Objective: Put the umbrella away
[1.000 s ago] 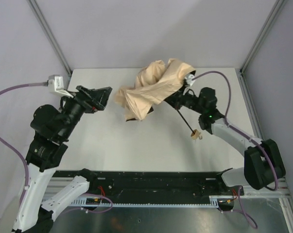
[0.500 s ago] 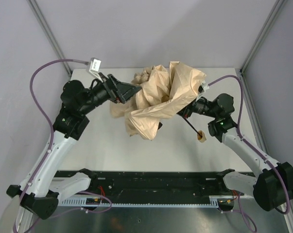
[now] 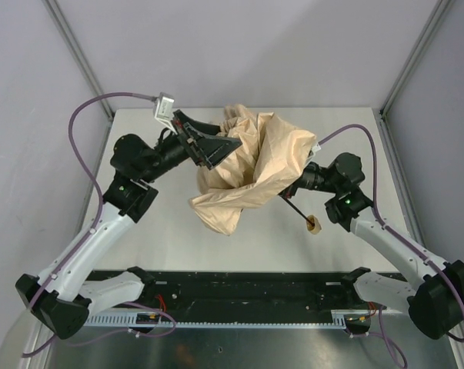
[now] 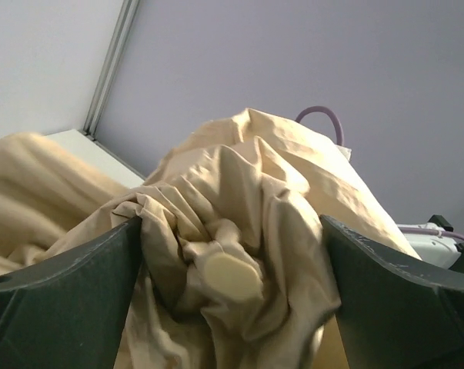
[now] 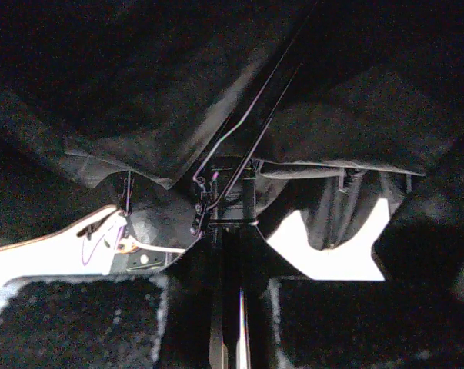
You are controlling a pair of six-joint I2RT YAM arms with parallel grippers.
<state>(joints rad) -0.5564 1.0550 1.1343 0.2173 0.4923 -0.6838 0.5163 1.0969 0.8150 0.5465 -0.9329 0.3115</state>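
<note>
White table (image 3: 162, 231), grey walls behind. The umbrella (image 3: 255, 165) sits over the middle-back of the top, its tan cloth crumpled and its knob (image 3: 314, 224) low on the right. The right gripper (image 5: 228, 323) is pinched on the thin black shaft (image 3: 295, 206) under the cloth (wrist view v. dark). The left gripper (image 4: 232, 254) has its jaws spread wide, w/ bunched cloth and the pale end cap (image 4: 230, 275) between them.

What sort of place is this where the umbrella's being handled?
Likely a robotics lab test cell: a white table, plain grey walls with aluminium frame posts, and cabled robot arms.
</note>
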